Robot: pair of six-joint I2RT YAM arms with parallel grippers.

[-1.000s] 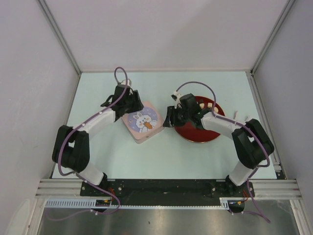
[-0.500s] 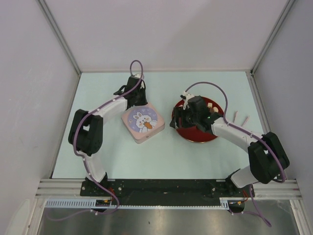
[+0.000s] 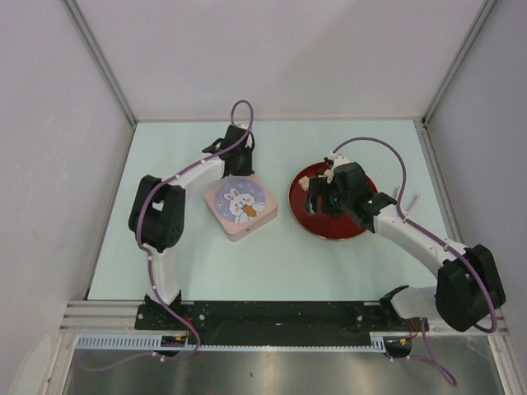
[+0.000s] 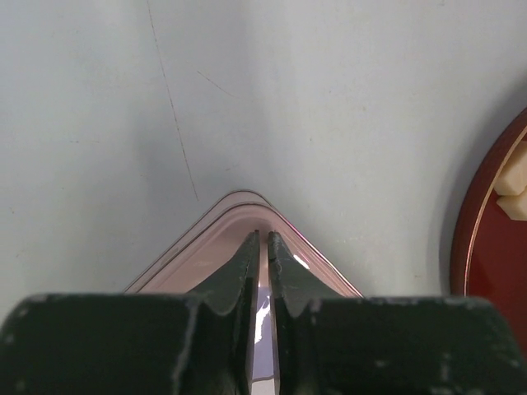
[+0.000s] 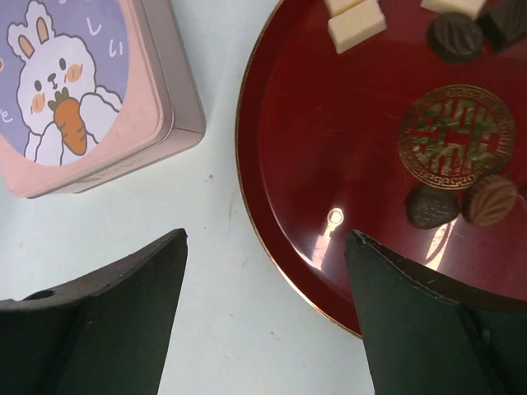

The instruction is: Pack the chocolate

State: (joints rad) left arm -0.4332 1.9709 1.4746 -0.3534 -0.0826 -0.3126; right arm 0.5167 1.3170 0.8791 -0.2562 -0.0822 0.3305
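Pale green table point(image 3: 272, 263), 3 white walls point(image 3: 280, 58); chocolate point(image 5: 451, 37) on red plate point(image 5: 329, 148).

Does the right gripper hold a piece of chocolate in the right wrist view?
No, the right gripper is open with nothing between its fingers, and the chocolate pieces lie on the red plate.

The pink tin lid point(image 5: 82, 90) bears a few small kana strokes beside its rabbit, partly cropped but with しい legible, and the red plate point(image 5: 329, 164) carries a gold round emblem point(image 5: 455, 125) of one ornamental character.
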